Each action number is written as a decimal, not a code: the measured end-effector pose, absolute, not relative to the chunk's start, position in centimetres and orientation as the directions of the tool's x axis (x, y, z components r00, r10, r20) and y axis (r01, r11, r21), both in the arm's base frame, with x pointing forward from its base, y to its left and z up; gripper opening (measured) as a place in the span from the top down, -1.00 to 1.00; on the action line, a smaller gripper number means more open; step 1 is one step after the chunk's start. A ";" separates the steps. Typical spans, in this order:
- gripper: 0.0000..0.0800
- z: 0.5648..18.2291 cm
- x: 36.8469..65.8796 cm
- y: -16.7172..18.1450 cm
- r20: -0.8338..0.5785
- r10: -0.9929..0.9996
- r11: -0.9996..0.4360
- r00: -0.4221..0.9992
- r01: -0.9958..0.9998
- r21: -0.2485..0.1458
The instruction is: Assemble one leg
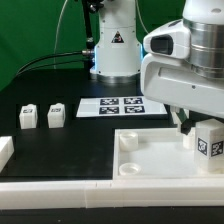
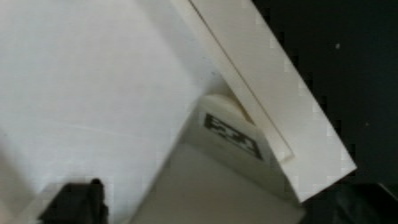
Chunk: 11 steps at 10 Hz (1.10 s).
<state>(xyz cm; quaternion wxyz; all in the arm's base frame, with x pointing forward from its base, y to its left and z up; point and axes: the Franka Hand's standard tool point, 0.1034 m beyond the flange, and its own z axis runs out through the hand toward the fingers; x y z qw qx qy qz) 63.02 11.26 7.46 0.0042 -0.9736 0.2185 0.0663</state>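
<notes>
One leg (image 1: 208,140), a small white block with a black-and-white marker, stands at the right corner of the large white panel (image 1: 150,158). My gripper (image 1: 188,128) hangs just over it. In the wrist view the same leg (image 2: 233,136) sits against the panel's raised rim (image 2: 267,90), close to my gripper (image 2: 222,208). One dark fingertip (image 2: 75,202) shows, and the leg is between the jaws, which stand apart. Two more legs (image 1: 28,117) (image 1: 56,114) stand on the black table at the exterior view's left.
The marker board (image 1: 122,105) lies behind the panel, in front of the robot base (image 1: 112,50). A white part (image 1: 5,150) sits at the far left edge. A long white rail (image 1: 60,188) runs along the front.
</notes>
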 end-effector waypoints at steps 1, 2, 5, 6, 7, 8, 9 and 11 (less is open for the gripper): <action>-0.62 7.5 63.0 11.1 -0.132 -0.326 -0.945 0.936 -0.328 0.006; -0.62 7.4 63.0 11.2 -0.131 -0.270 -0.962 0.954 -0.273 -0.002; -0.62 7.5 62.6 11.0 -0.136 0.074 -0.997 0.988 0.069 -0.041; -0.62 7.5 62.6 10.9 -0.134 0.177 -0.984 0.975 0.171 -0.055; -0.62 7.5 62.5 10.7 -0.132 0.228 -0.973 0.965 0.221 -0.063; -0.62 7.5 62.5 10.7 -0.134 0.188 -0.982 0.973 0.182 -0.058; -0.62 7.5 62.5 10.7 -0.135 0.186 -0.982 0.973 0.180 -0.058; 0.02 7.3 62.4 10.7 -0.137 0.186 -0.982 0.973 0.180 -0.058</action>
